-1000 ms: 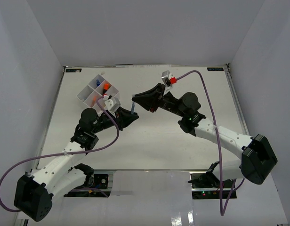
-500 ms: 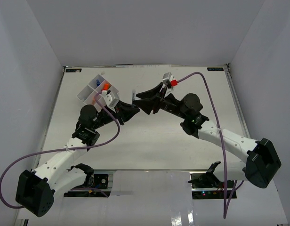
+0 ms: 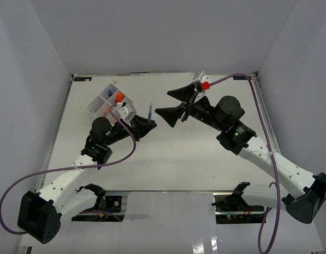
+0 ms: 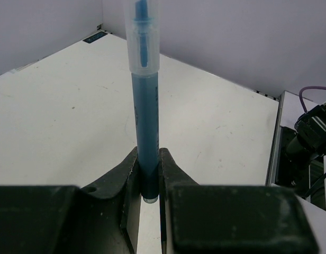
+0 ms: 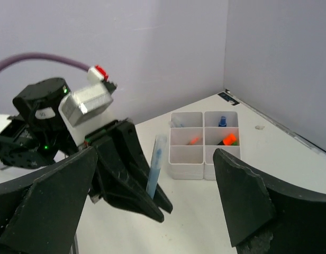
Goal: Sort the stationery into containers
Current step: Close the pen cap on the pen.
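Pen (image 4: 145, 121): roughly upright, capped end up, lower end in the jaws.
Left gripper (image 4: 148, 180): clamped on the pen.
Right gripper (image 3: 164, 103): jaws wide apart, holding nothing, near the pen and clear of it.
Tray (image 5: 187, 168): close behind the left gripper, so the left arm is nearer.
Next, probably: close the right gripper on the pen.

I work over a white table (image 3: 168, 159). Pale lilac walls (image 3: 163, 32) rise along the table's left, far and right edges. A black label (image 3: 82, 79) sits at its far left corner and a second black label (image 3: 241, 78) at its far right corner. A tiny white scrap (image 5: 260, 127) lies near its far edge.
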`<state>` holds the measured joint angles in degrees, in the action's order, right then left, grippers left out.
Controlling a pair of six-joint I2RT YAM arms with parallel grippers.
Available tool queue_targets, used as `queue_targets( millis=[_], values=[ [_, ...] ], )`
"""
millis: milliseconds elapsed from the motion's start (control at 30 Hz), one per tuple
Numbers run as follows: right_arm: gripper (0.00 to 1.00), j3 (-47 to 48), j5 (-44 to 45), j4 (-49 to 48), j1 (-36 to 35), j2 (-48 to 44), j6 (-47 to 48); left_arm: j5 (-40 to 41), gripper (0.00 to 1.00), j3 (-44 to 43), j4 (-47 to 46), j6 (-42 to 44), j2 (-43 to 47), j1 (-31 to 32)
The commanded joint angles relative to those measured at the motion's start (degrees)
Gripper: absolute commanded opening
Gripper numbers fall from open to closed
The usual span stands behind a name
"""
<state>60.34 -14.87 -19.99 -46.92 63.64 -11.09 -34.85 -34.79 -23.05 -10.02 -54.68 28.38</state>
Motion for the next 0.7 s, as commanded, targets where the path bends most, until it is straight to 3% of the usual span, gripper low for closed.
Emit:
queue_targets(
  millis=[0, 167, 667],
  values=[
    [0.99, 8.8, 4.9, 11.9, -0.2, 1.9, 3.2, 0.4, 0.00, -2.4, 3.3, 2.1, -0.1, -0.2],
    [0.92, 19.5, 6.7, 21.6, -0.4, 8.3, 3.3, 1.0, 0.00, -3.2, 5.5, 3.7, -0.1, -0.2],
    [0.84, 25.9, 5.9, 24.7, -1.9, 18.1, 3.7, 3.3, 0.00, -3.4, 7.2, 5.0, -0.2, -0.2]
  ],
)
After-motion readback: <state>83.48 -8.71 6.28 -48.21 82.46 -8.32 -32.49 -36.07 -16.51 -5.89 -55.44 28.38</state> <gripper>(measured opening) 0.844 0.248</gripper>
